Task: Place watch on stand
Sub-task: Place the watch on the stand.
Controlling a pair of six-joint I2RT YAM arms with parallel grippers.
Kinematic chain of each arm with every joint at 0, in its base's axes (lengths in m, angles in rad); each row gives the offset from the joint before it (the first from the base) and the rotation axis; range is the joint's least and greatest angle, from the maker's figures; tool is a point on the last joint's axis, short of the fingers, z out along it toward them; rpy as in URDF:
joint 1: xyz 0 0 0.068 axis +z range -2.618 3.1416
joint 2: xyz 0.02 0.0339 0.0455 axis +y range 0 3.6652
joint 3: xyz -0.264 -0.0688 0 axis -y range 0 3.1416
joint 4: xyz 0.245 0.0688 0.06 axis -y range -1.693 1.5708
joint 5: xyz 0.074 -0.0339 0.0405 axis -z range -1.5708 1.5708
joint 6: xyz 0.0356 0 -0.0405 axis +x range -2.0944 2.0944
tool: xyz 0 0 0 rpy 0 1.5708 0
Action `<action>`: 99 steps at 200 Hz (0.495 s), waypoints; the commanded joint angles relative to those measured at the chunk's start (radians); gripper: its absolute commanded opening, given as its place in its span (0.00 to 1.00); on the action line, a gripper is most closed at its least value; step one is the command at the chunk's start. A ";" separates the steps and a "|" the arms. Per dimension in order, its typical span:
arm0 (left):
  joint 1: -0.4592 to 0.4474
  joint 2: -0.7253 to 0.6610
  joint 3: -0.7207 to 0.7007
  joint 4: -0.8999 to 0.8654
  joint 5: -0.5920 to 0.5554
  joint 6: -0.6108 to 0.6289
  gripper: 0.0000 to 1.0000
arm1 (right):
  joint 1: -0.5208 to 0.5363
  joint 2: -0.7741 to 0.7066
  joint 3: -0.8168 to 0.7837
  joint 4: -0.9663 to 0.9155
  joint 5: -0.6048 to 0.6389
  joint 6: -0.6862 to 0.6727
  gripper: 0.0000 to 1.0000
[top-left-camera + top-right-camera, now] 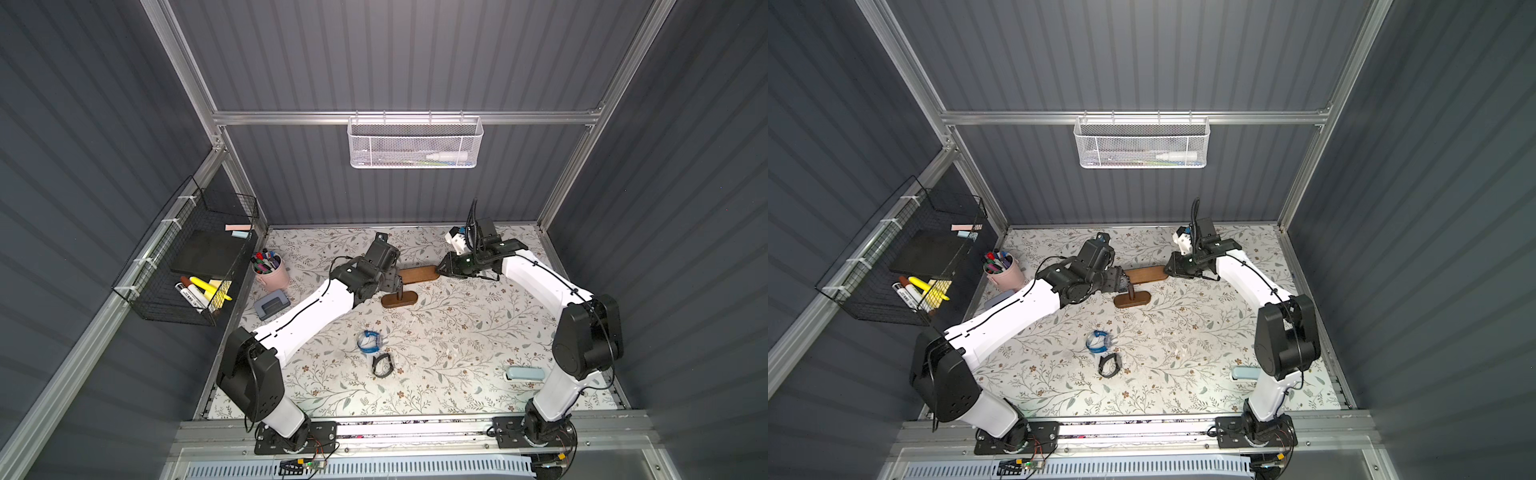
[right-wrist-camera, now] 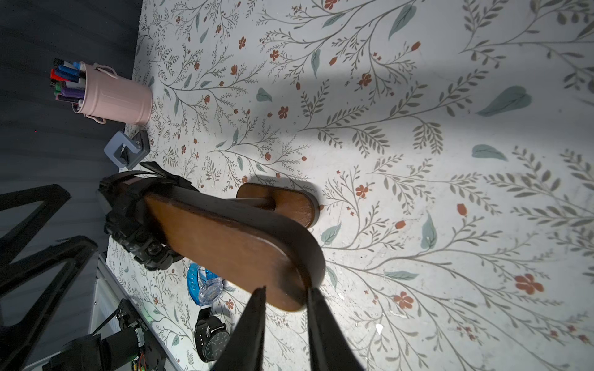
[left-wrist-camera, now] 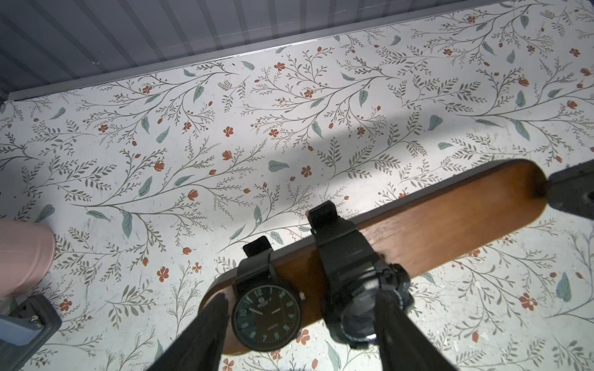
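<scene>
Floral-print worktop (image 1: 457,332): white sheet with leaf and red-flower pattern, scuffed in spots. Places read from its centre in both top views, 12 o'clock = back wall. The stand (image 1: 400,299) has its oval base flat on the sheet at 11 o'clock, near centre. At 10 o'clock by the edge, a pink pen bucket (image 1: 272,274), upright; grey-blue hole punch (image 1: 271,304) just beside it at its 6 o'clock. At 8 o'clock, a clear-blue watch (image 1: 369,341); black watch (image 1: 382,365) near it at its 5 o'clock, not touching. Pale blue stapler (image 1: 524,374) at 4 o'clock.
</scene>
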 commanded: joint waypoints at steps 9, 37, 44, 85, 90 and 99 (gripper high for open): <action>-0.009 -0.025 0.014 -0.033 0.028 0.017 0.67 | -0.002 0.023 0.026 -0.023 -0.019 -0.016 0.27; -0.014 -0.020 0.009 -0.042 0.017 0.017 0.67 | -0.002 0.023 0.025 -0.023 -0.019 -0.016 0.27; -0.014 -0.018 0.009 -0.043 0.015 0.020 0.67 | -0.002 0.024 0.025 -0.023 -0.019 -0.015 0.27; -0.015 0.006 0.017 -0.046 -0.013 0.023 0.68 | -0.002 0.022 0.025 -0.024 -0.019 -0.018 0.27; -0.015 0.008 0.017 -0.046 -0.018 0.023 0.68 | -0.002 0.022 0.025 -0.023 -0.019 -0.016 0.27; -0.015 0.014 0.018 -0.046 -0.029 0.023 0.69 | -0.002 0.023 0.025 -0.022 -0.019 -0.017 0.27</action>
